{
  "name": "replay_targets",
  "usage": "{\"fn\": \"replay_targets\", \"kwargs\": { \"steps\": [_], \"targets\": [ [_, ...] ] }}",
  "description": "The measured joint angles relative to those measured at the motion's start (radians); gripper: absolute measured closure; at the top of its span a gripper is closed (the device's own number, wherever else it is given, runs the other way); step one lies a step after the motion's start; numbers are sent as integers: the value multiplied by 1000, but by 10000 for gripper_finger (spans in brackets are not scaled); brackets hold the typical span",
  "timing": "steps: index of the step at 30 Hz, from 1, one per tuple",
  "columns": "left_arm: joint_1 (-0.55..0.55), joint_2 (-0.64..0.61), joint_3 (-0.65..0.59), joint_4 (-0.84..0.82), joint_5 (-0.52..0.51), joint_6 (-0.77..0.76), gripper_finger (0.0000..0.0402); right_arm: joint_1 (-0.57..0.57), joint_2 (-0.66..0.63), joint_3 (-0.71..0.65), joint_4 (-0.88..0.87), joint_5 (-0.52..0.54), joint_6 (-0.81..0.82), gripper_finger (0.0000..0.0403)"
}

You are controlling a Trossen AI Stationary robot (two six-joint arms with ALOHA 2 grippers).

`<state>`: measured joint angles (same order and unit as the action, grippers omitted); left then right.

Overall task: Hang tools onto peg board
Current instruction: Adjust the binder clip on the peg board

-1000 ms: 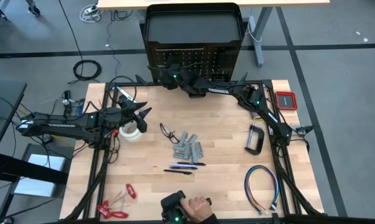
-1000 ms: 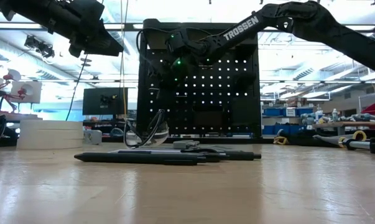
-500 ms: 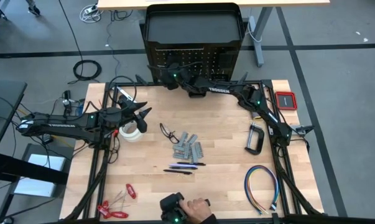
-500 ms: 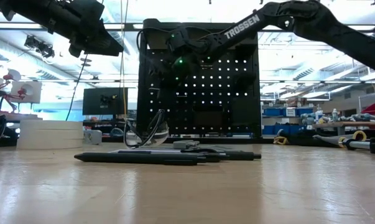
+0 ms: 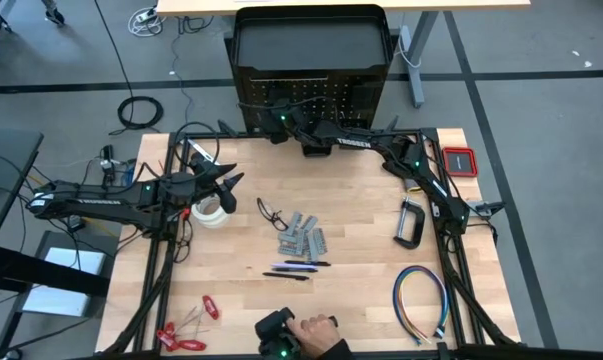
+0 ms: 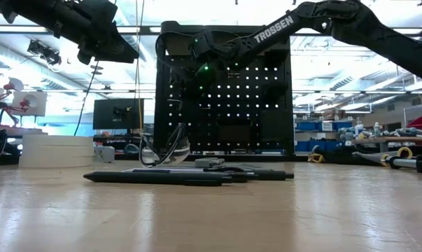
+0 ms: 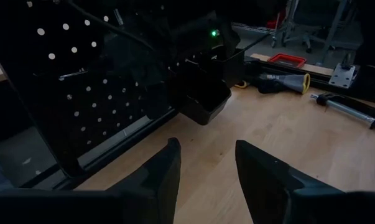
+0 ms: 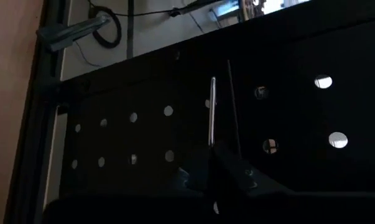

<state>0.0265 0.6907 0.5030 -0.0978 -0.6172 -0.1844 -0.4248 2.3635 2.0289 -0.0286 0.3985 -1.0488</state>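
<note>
Right pincer [image 5: 274, 122]: positioned against the face of the peg board [image 5: 311, 95], in its upper left region as seen in the low view. The fingers stand nearly together around a thin silver bar-shaped tool [image 8: 212, 111], which lies flat against the perforated panel; whether they actually grip it cannot be determined.

Left pincer [image 5: 224, 190]: raised above the tabletop [image 5: 361, 290], well away from the peg board, fingers [image 7: 162, 174] apart with nothing between them. Two small black bins [image 7: 203, 96] on the board lie ahead of it in the left wrist view.

Remaining tools, all on the tabletop:
- White tape rolls [image 5: 212, 212]: just beside and below the left pincer.
- Black-framed glasses: near the left pincer, toward the centre.
- Grey metal pieces [image 5: 303, 238]: beyond the glasses, between the two arms.
- Dark pens [image 5: 296, 268]: just beside the grey pieces, on the near side.
- Red-handled hand tools [image 5: 186, 330]: well apart from both pincers, at the near left corner.
- Black C-clamp [image 5: 412, 224]: beside the right arm's lower link, well apart from the right pincer.

A person's hand [image 5: 318, 332] rests at the near edge of the tabletop.
</note>
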Motion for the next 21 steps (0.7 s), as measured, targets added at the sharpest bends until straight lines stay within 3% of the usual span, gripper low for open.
{"fn": "replay_targets", "kwargs": {
  "steps": [5,10,17,21],
  "targets": [
    [0,0,0,0,0,0,243,24,5,-7,-106,-78,54,317],
    [0,0,0,-2,0,0,243,20,7,-3,-39,-50,52,273],
    [0,-6,0,-25,0,45,243,22,9,-2,133,-20,17,252],
    [0,-26,39,-145,0,38,243,8,9,-18,128,-31,-3,252]
  ]
}}
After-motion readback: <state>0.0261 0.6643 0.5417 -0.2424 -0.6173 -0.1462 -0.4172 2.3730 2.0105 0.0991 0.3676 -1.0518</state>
